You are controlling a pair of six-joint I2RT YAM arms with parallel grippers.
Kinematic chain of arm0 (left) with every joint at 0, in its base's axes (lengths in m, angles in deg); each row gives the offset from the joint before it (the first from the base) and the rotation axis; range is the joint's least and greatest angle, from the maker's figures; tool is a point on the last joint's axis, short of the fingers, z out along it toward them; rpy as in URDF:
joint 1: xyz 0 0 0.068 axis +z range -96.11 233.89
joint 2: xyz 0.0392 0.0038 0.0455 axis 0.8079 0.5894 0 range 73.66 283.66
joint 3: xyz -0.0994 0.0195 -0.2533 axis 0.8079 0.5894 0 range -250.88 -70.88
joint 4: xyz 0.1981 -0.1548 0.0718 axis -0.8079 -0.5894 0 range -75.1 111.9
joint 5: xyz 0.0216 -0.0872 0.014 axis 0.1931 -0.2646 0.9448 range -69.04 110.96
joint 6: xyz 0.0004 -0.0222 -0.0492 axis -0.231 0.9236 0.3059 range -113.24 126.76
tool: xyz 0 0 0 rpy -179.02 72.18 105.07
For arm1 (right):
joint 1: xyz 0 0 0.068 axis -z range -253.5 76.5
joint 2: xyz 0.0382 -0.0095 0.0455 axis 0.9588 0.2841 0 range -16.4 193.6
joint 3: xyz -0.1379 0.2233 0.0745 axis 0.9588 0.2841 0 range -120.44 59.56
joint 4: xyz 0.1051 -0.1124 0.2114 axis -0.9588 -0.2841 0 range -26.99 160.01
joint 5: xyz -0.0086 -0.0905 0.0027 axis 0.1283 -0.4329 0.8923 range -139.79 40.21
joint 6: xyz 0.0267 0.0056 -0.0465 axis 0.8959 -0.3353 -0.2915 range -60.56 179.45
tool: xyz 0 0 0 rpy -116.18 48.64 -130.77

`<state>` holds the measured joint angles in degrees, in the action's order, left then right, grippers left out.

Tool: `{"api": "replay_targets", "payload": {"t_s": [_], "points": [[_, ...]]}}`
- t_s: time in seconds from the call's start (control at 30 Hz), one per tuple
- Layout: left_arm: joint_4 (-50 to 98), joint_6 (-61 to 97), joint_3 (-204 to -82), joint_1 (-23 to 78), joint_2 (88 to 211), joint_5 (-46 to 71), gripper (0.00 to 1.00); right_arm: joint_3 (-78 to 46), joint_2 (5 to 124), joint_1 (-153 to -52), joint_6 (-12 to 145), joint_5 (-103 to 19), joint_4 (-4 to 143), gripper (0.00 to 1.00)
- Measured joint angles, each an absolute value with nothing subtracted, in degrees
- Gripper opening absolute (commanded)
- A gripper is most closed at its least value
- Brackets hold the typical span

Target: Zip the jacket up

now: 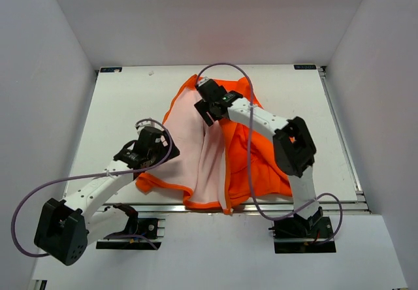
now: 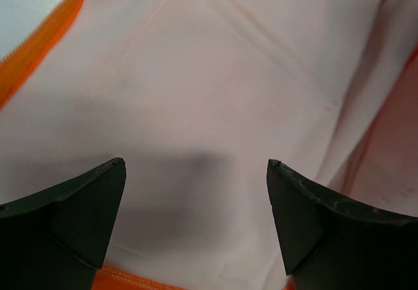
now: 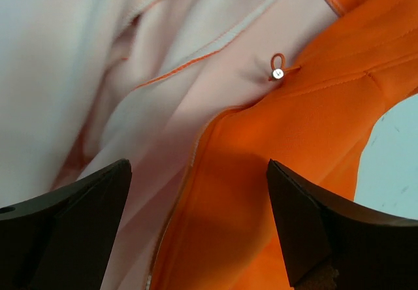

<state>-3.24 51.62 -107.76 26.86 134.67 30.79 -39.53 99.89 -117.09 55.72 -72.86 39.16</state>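
Observation:
The orange jacket (image 1: 258, 153) lies open on the white table (image 1: 124, 100), with its pale pink lining (image 1: 189, 143) turned up across the left half. My left gripper (image 1: 157, 146) hovers open at the jacket's left edge. In the left wrist view it (image 2: 196, 164) holds nothing, with pink lining (image 2: 215, 87) below and an orange hem (image 2: 124, 280) close under the fingers. My right gripper (image 1: 208, 110) is open over the collar end. In the right wrist view it (image 3: 199, 164) is empty above the pale zipper edge (image 3: 171, 218), where orange fabric (image 3: 294, 133) meets lining.
A small orange loop with a silver snap (image 3: 277, 73) sits on the lining near the collar. A metal rail (image 1: 326, 205) runs along the table's near edge, just below the jacket hem. White walls enclose the left, back and right sides. Purple cables loop from both arms.

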Motion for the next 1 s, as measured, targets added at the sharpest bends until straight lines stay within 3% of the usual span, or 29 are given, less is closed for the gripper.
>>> {"api": "replay_targets", "payload": {"t_s": [0.07,0.1,0.13,0.23,0.33,0.47,0.6,0.7,0.83,1.0], "points": [[-3.33,52.56,-105.66,26.86,134.74,30.22,0.98,-43.31,104.20,-117.00,57.55,-76.86,35.94,0.68],[-3.16,52.97,-104.92,26.86,135.02,29.89,0.98,-45.19,106.15,-116.81,58.47,-78.96,33.87,0.50],[-2.92,53.28,-104.46,26.86,135.46,29.67,0.98,-46.85,107.63,-116.59,59.61,-80.73,32.10,0.19],[-2.11,53.80,-103.93,26.86,137.51,29.26,0.98,-50.13,110.04,-114.93,64.57,-86.04,27.53,0.00],[-1.17,54.11,-103.89,26.86,139.72,29.04,0.98,-48.88,108.24,-111.41,70.71,-87.14,26.22,0.00],[-0.03,54.22,-103.91,26.86,141.71,29.02,0.98,-34.54,97.58,-101.20,78.38,-81.80,33.10,0.00],[0.17,54.17,-103.91,26.86,143.00,29.08,0.98,-8.95,78.76,-82.43,86.06,-63.64,47.24,0.00],[0.73,53.96,-103.91,26.86,143.63,29.06,0.98,2.09,67.85,-73.62,91.19,-51.20,57.67,0.00],[1.15,53.65,-104.20,26.86,145.10,29.04,0.98,6.15,67.13,-75.72,98.45,-35.31,74.08,0.00],[0.69,53.23,-105.01,26.86,145.75,29.08,0.98,-0.67,80.92,-82.58,102.21,-25.08,83.11,0.01]]}}
